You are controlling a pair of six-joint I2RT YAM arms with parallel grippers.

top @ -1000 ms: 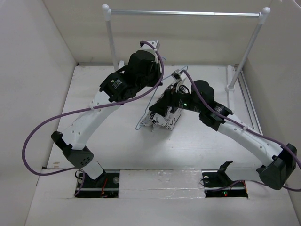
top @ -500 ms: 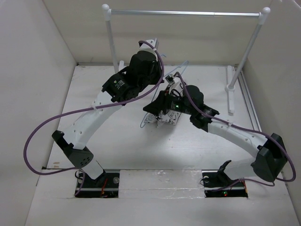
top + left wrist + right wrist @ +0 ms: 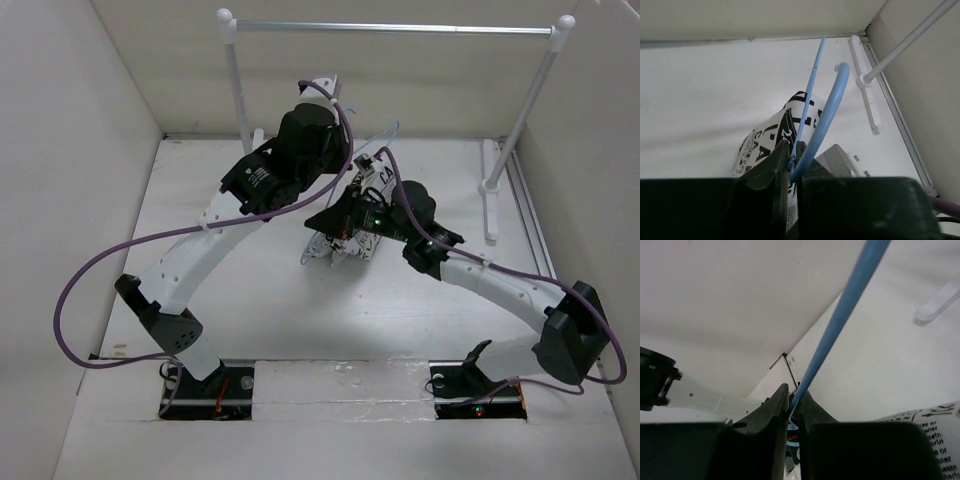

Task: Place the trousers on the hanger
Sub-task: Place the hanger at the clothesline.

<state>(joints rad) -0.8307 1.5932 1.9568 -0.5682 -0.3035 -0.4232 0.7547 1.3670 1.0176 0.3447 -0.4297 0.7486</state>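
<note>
The pale blue wire hanger [image 3: 831, 107] stands nearly upright over the middle of the table, and the trousers [image 3: 771, 134], white with black print, are draped on its lower part. My left gripper [image 3: 791, 146] is shut on the hanger at the twisted neck below the hook. My right gripper [image 3: 794, 390] is shut on one straight wire of the hanger [image 3: 840, 320], with a fold of the trousers [image 3: 932, 425] to its lower right. From above, the trousers [image 3: 347, 240] bunch between both wrists and the hanger [image 3: 381, 137] shows thinly behind them.
A clothes rack with a silver rail [image 3: 390, 28] on white posts stands along the back. Its right foot [image 3: 489, 186] rests on the table near the right wall, and that foot [image 3: 863, 80] also shows in the left wrist view. White walls enclose the table.
My right gripper has moved left to the hanger and closed on its wire. The trousers and hanger have shifted slightly back. The left gripper has kept its hold.
</note>
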